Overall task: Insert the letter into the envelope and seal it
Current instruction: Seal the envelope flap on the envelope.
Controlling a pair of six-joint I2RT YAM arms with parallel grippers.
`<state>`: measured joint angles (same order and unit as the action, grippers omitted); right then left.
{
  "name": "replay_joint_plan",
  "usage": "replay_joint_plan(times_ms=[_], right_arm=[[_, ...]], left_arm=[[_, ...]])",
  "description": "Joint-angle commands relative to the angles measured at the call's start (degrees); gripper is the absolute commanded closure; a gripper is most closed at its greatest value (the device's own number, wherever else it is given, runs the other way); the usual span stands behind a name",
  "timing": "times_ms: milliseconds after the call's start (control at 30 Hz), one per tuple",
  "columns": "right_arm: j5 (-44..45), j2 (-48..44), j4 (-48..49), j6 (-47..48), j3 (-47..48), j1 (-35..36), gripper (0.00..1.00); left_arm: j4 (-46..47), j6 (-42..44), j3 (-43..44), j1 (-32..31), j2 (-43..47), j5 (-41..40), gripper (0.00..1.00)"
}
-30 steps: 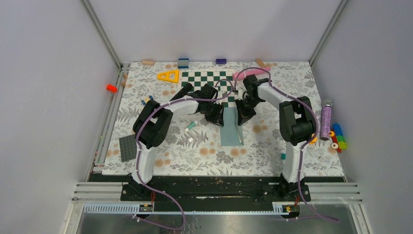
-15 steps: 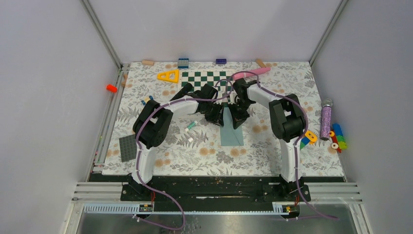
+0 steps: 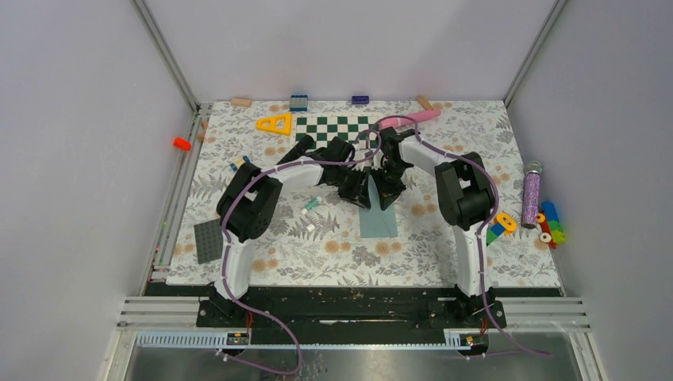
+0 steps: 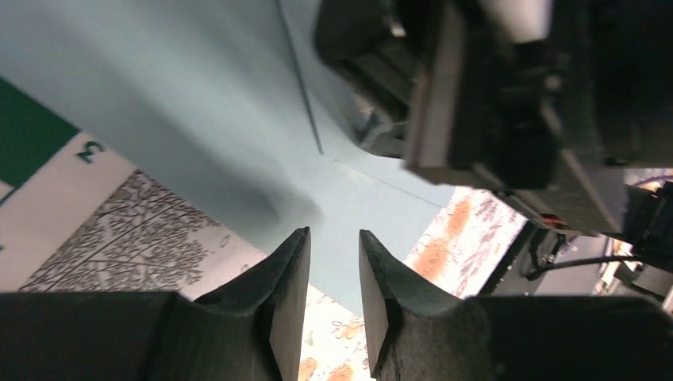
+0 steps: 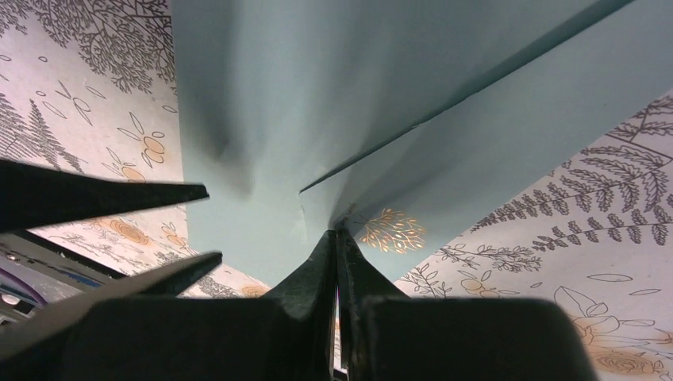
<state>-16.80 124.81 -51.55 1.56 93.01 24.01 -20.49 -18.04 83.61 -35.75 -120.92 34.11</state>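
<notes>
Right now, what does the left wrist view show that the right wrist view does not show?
Only the left wrist view shows a corner of the chessboard, with a printed 3 on its white border. Only the right wrist view shows the right pincer shut, its tips meeting at an edge of the envelope, which it seems to pinch. Both show the teal envelope, the floral tablecloth, and the left pincer with its jaws apart.
</notes>
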Motion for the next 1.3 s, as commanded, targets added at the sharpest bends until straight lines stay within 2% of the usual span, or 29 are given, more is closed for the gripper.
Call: replay_joint_plan(times_ms=[0,133,300,567,667,833,1267], right_arm=[[3.2,1.2,0.1,-0.4,1.8,0.4,0.97],[2.8,0.8,0.5,-0.6,0.9,0.4,0.97],[1.9,0.4,1.1,-0.9,0.2,0.4,0.98],[0.5,0.5,1.4,-1.2,0.0,0.4,1.0],[-0.1,0.5,1.7,-1.2,0.0,0.4,1.0],[-1.6,0.3,2.5,-3.3,-0.5,0.5,1.0],[-0.8,-0.7,5.0,-6.4,-2.2,0.4,1.0]], left_arm=[[3.7,-1.6,1.7,-0.1,0.2,8.0,0.7],[5.8,-5.3,3.0,0.1,-1.9,9.1,0.71],[6.8,-8.5,5.0,0.2,-5.6,8.7,0.88],[8.7,-10.5,5.7,0.4,-7.4,8.6,0.92],[10.4,-12.1,4.6,0.4,-7.8,9.0,1.0],[13.3,-16.0,2.4,0.3,-9.2,8.8,1.0],[10.9,-16.3,0.3,-0.1,-8.4,3.0,1.0]])
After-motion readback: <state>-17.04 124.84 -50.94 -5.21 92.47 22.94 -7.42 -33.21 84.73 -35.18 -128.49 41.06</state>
